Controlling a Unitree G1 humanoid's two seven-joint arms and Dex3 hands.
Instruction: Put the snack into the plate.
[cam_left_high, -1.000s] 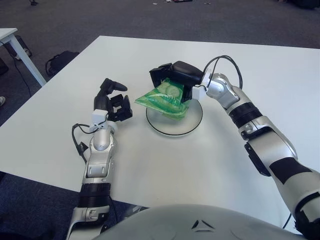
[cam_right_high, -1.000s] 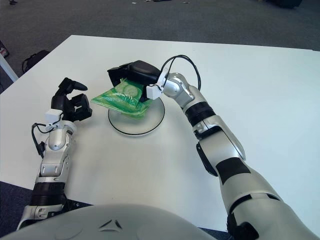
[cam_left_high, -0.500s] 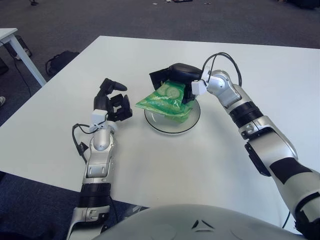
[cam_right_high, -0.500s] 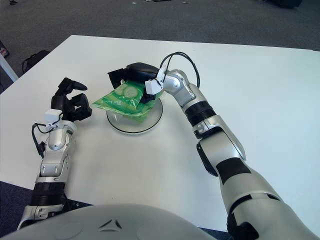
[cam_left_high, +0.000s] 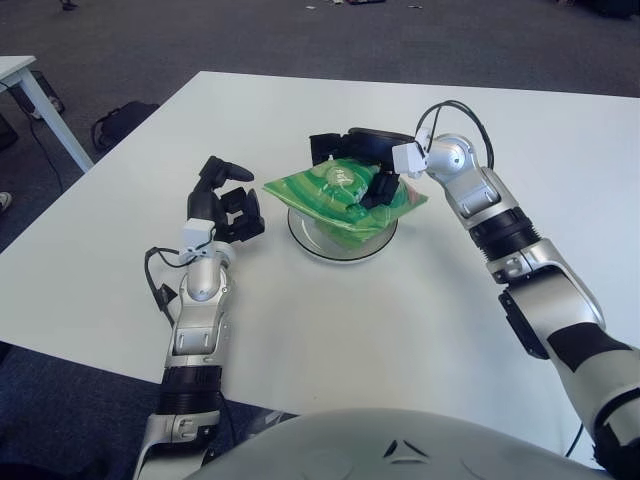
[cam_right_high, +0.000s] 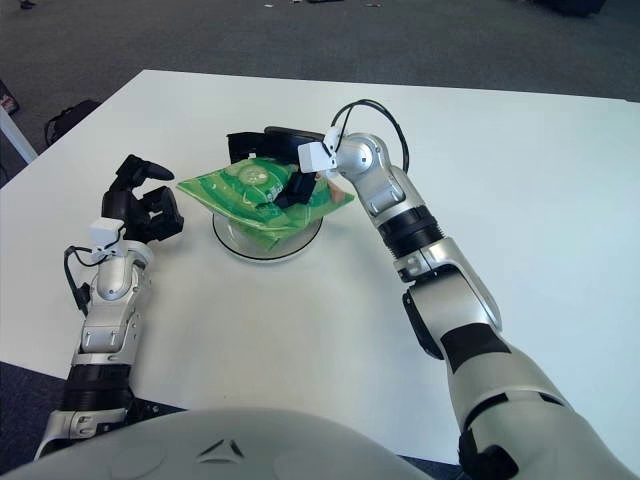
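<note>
The snack (cam_left_high: 335, 195) is a green bag lying nearly flat across the top of the white, dark-rimmed plate (cam_left_high: 340, 251) at the table's middle. The bag's corners overhang the rim on the left and right. My right hand (cam_left_high: 358, 163) reaches in from the right and sits at the bag's far side. Its thumb presses on top of the bag and its fingers (cam_right_high: 250, 140) wrap the far edge, but it is opening on the snack. My left hand (cam_left_high: 226, 203) stands idle to the left of the plate, fingers relaxed and holding nothing.
The white table (cam_left_high: 330, 320) has its left edge running diagonally close to my left arm. Beyond it, on the floor, stand another table's leg (cam_left_high: 45, 110) and a dark bag (cam_left_high: 122, 121). The tabletop spreads bare to the right of my right arm.
My right hand has turned and lowered the snack from a tilted hold above the plate to lying flat across it. The wrist shifted right. The left hand has not moved.
</note>
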